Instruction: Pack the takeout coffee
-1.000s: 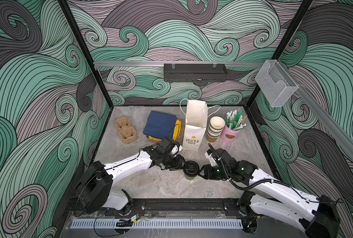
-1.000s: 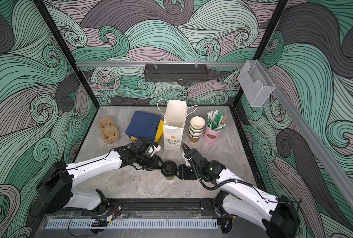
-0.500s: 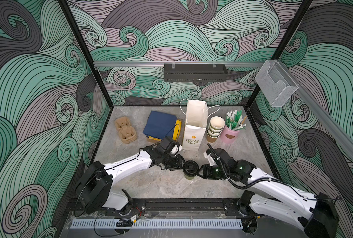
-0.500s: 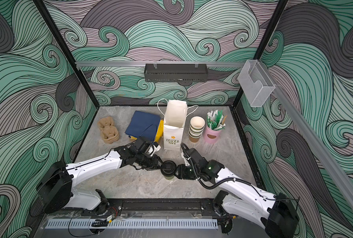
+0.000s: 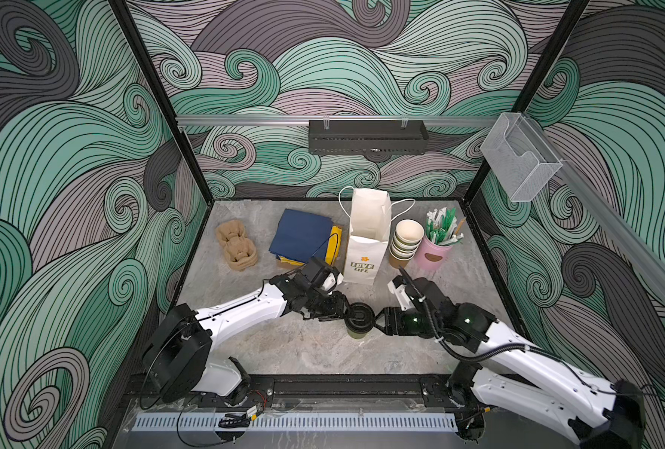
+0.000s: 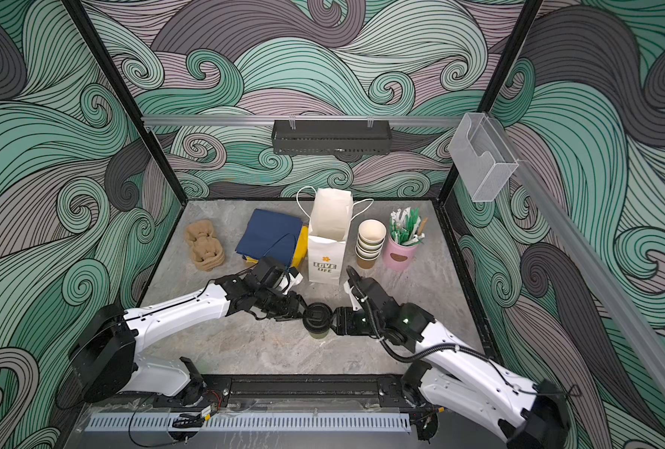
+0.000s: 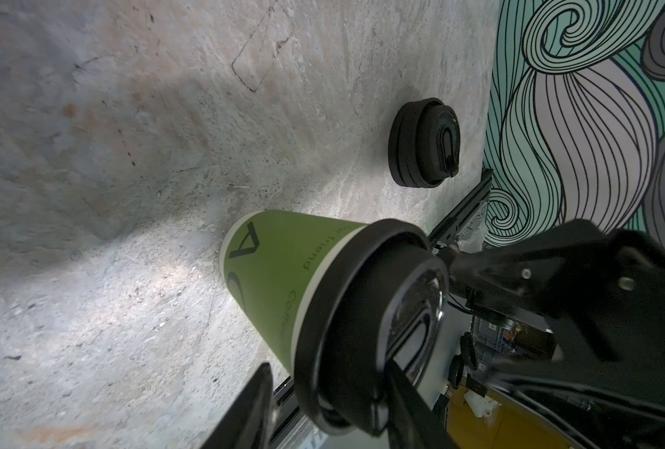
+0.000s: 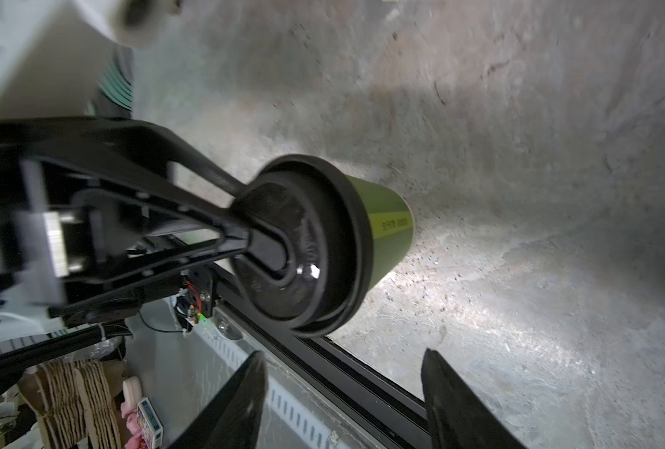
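Since a second ago the capped cup (image 5: 358,325) has not shifted, and my arms still flank it. It stands upright on the bench (image 5: 284,350), just in front of the paper bag (image 5: 366,248). My left jaws are partly apart, one across the lid (image 8: 323,295), the other off its rim; no grip. My right jaws are wide and empty — the cup lies straight ahead of their tips, not between them. Left is nearer; I judge the side grasp on the upright wall falls to the right.

one lidded cup (image 5: 357,329), one white paper bag (image 5: 364,248)
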Motion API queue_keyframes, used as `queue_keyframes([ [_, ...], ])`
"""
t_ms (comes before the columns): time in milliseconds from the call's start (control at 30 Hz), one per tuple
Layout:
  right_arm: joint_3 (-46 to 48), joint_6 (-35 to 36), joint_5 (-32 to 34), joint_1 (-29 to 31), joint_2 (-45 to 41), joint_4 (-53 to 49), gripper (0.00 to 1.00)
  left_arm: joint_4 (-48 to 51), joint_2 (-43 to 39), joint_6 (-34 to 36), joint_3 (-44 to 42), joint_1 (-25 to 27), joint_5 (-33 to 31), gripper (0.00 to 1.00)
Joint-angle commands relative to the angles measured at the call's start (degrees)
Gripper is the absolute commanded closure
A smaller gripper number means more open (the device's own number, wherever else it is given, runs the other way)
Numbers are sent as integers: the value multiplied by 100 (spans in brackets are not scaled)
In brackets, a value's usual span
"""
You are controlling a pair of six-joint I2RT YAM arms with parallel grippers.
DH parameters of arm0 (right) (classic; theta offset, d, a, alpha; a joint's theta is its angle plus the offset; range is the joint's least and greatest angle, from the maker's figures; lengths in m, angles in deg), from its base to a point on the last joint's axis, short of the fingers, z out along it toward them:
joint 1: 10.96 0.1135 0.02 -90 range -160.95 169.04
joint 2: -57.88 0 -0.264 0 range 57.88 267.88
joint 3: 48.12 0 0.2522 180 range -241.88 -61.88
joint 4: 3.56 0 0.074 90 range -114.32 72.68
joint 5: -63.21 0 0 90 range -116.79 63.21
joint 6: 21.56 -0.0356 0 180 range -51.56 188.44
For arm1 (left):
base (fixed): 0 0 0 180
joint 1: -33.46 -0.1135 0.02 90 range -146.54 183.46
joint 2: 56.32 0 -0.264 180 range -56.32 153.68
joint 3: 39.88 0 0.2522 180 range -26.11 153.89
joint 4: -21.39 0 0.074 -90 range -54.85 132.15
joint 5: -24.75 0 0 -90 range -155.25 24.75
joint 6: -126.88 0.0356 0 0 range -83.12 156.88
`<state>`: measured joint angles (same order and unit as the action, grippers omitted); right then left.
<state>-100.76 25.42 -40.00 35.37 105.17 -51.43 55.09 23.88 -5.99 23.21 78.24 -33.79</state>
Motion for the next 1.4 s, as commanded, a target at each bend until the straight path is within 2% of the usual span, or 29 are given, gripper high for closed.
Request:
queue_keyframes([
  [0, -184, 177, 742, -18, -487, -192, 35, -28, -88, 65, 244, -20, 33, 44],
  [100, -312, 149, 1386, -36, -552, -818, 35, -229, -217, 33, 295, -39, 161, 38],
  [233, -490, -680, 2908, -133, -324, -2502, 32, -298, -470, 59, 388, -65, 196, 32],
  [300, -406, -975, 3182, -249, -314, -2916, 30, -312, -694, 123, 390, -74, 77, 31],
  [400, -210, -1078, 3018, -607, -356, -2934, 30, -244, -1171, 288, 344, -74, -418, 31],
  [467, -244, -928, 2950, -881, -303, -2920, 30, -116, -1513, 315, 276, -74, -1051, 31],
  [567, -562, -458, 2946, -1332, -166, -2880, 30, -254, -2036, 261, -51, -75, -1917, 29],
  [700, -1400, 512, 2886, -2068, 168, -2736, 31, -590, -2586, 128, -451, -83, -2547, 24],
  [800, -2085, 1092, 2699, -2628, 558, -2459, 33, -494, -2774, 87, -517, -100, -2810, 24],
  [933, -2835, 1364, 2024, -3275, 1406, -1979, 39, -373, -2819, -25, -569, -135, -3009, 23],
  [1133, -3654, 1397, 2039, -3425, 2532, -1384, 44, -257, -2836, -209, -615, -144, -3181, 23],
  [1367, -4130, 1023, 1934, -3459, 3489, -904, 49, -222, -3056, -291, -740, -144, -3289, 23],
])
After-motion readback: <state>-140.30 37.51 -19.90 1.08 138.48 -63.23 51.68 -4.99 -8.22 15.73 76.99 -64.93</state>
